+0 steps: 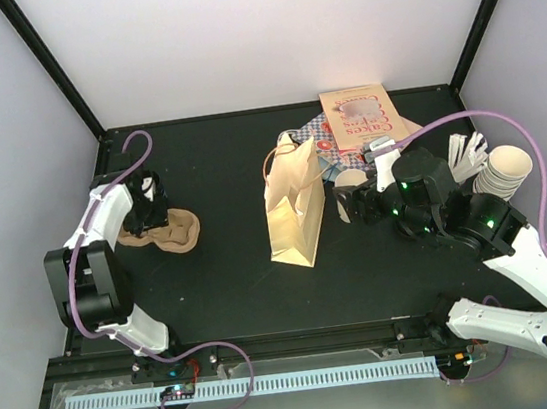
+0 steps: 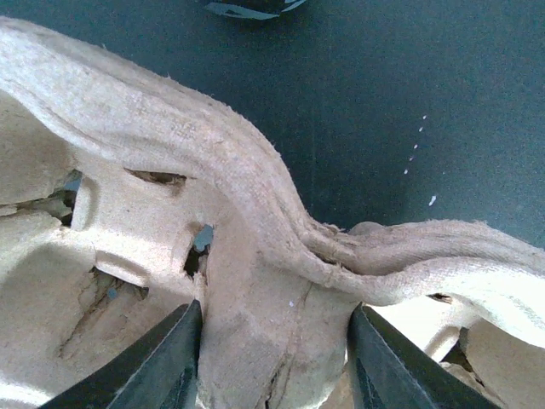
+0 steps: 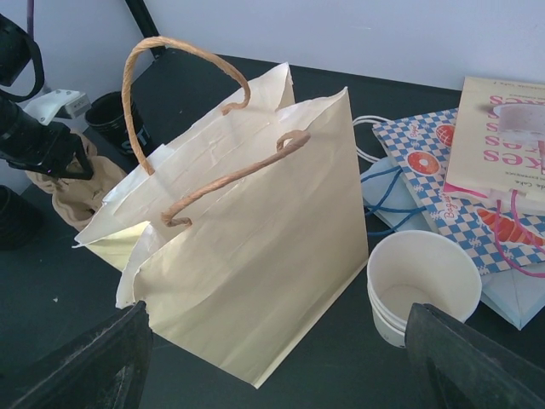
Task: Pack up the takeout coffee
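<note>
The takeout coffee is showing only as a small dark, round-topped cup at the far left of the worktop. It is standing just behind the moulded-cardboard cup carrier. In the top view the left tool is hiding most of it, and I cannot make out its black body.

The left tool is reaching down onto this carrier, about half open. Its two fingers are pressing on both sides of the carrier's middle ridge, so it is gripping the cardboard.

The tan paper bag is standing upright and open in the middle of the worktop, well apart from the coffee. The right tool is hovering near the bag's right side, with its jaws wide and holding nothing.

Near it a short stack of lidless cream cups is standing, just beside the flat printed bags that are lying behind. A taller cup stack is standing upright at the far right.
</note>
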Robot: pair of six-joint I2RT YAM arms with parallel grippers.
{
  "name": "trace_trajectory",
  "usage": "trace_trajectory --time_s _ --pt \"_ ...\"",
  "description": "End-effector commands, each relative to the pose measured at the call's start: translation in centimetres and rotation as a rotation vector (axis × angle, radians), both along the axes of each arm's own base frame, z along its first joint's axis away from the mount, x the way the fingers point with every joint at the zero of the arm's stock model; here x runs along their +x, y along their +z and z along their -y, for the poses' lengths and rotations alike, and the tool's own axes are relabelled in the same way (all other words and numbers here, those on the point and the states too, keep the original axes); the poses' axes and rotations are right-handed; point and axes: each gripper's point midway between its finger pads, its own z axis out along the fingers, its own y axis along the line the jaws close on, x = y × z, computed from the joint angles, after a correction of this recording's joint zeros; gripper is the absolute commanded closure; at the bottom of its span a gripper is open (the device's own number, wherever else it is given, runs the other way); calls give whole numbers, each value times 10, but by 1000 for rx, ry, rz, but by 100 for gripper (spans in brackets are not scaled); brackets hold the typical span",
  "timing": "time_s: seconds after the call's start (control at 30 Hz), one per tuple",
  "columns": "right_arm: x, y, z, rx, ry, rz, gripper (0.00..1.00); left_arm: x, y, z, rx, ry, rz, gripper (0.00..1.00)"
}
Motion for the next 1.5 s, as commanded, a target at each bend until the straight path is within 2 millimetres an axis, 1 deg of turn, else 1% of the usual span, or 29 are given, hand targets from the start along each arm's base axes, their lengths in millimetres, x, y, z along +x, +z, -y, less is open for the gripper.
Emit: trace_trajectory --time_s 0.0,0.13,0.33,0.43,0.7,0.8,0.97,1.13,1.17,1.2,1.3,1.47 --pt "-1 8 0 15 9 19 16 0 17 0 8 11 37 52" --pt "-1 5 -2 17 18 9 16 -3 19 6 -22 6 43 52" --pt "-3 7 -7 28 40 1 16 -9 29 16 -66 -3 87 52" --pt "-3 9 -7 33 40 6 16 -12 33 16 -69 -1 97 53" --pt "-4 10 -10 47 51 -3 16 -14 33 18 -77 -4 107 53" --pt "-5 11 -10 50 53 -2 16 -12 30 16 -63 -2 107 46" --pt "-5 13 -11 55 55 -2 16 -11 25 17 -51 -6 95 44" --pt "-5 14 -11 59 58 -4 16 -6 22 17 -46 -10 106 30" --pt "-5 14 -12 58 60 -4 16 -6 21 18 -51 -13 103 29" --pt "-5 14 -12 58 60 -4 16 -6 21 19 -58 -18 103 29" --pt "-4 13 -11 55 55 -2 16 -6 21 36 -90 -61 118 33" --pt "-3 11 -13 51 55 -8 16 -17 29 72 -111 -146 175 34"
